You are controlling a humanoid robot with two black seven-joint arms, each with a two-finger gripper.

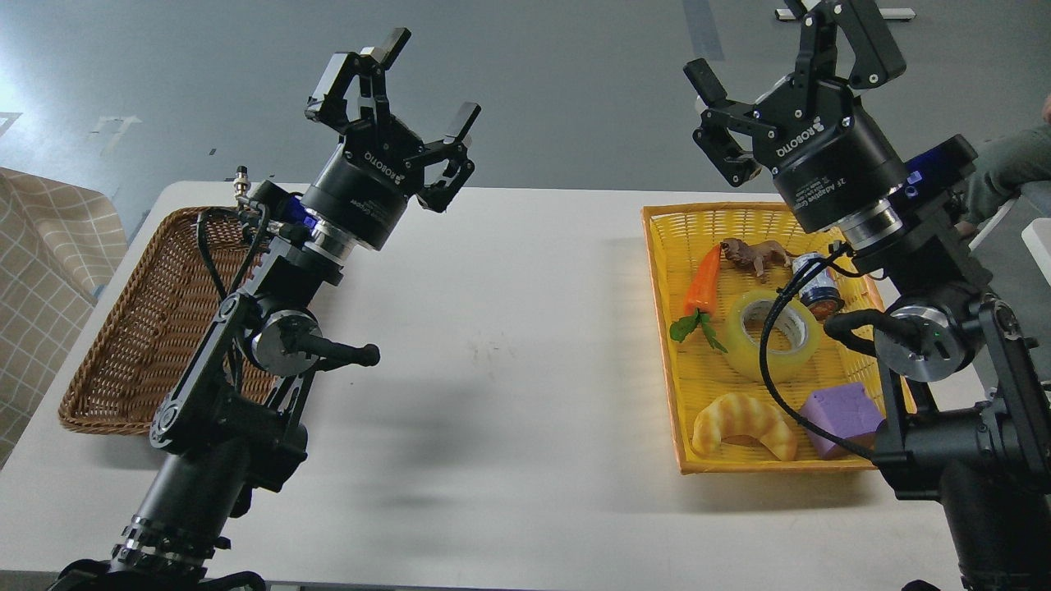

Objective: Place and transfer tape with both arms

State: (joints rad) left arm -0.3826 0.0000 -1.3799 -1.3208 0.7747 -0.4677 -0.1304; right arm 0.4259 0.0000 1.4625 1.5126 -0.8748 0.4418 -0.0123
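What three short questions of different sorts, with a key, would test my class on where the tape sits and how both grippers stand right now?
1. True or false: the tape lies in the brown wicker basket.
2. Which item lies nearest the tape? A) carrot B) purple block C) croissant
3. Fill in: both the left gripper and the right gripper are ____ and hold nothing.

Key:
1. False; it lies in the yellow basket.
2. A
3. open
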